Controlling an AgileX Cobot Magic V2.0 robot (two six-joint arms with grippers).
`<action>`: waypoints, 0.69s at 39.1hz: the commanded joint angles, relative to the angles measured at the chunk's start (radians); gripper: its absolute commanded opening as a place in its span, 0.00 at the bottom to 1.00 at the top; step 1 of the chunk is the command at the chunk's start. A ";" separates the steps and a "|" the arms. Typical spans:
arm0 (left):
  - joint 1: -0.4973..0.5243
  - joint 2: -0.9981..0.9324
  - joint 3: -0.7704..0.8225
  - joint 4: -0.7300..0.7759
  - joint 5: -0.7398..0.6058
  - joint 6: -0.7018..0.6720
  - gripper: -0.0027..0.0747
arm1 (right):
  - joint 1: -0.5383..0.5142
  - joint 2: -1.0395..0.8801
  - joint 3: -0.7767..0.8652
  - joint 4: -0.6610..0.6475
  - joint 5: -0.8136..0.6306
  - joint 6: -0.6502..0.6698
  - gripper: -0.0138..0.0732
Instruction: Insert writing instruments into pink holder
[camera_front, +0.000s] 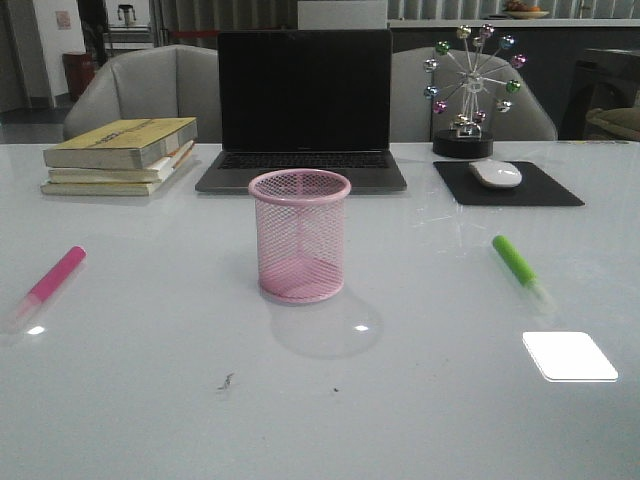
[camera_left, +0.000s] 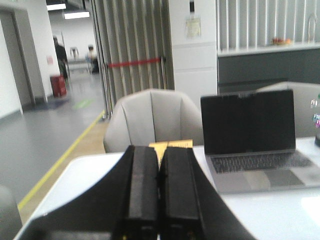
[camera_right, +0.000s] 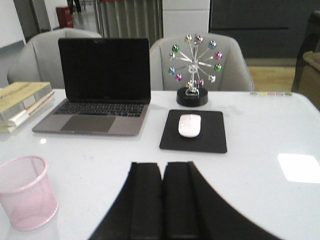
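Green marker (camera_front: 519, 265) lies diagonally, cap seemingly nearest camera

Table: glossy white tabletop (camera_front: 420, 420), showing a bright rectangular light reflection (camera_front: 570, 356).
Seating: two grey upholstered armchairs (camera_right: 240, 62) behind the table's far edge.
Wall: grey vertical-slat partition (camera_left: 132, 47) with a red horizontal tape (camera_left: 136, 63) across it.
Floor: grey corridor floor (camera_left: 37, 130) with a yellow line (camera_left: 62, 159).
Counter: dark counter (camera_left: 267, 62) behind the right-hand chair.
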 joint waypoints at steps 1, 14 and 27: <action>-0.002 0.121 -0.082 0.001 -0.074 -0.008 0.16 | -0.007 0.102 -0.063 -0.001 -0.094 -0.008 0.23; -0.002 0.399 -0.152 -0.001 -0.085 -0.008 0.17 | -0.004 0.332 -0.088 -0.001 -0.118 -0.008 0.23; -0.002 0.435 -0.152 -0.001 -0.100 -0.008 0.21 | -0.004 0.364 -0.088 -0.001 -0.154 -0.008 0.23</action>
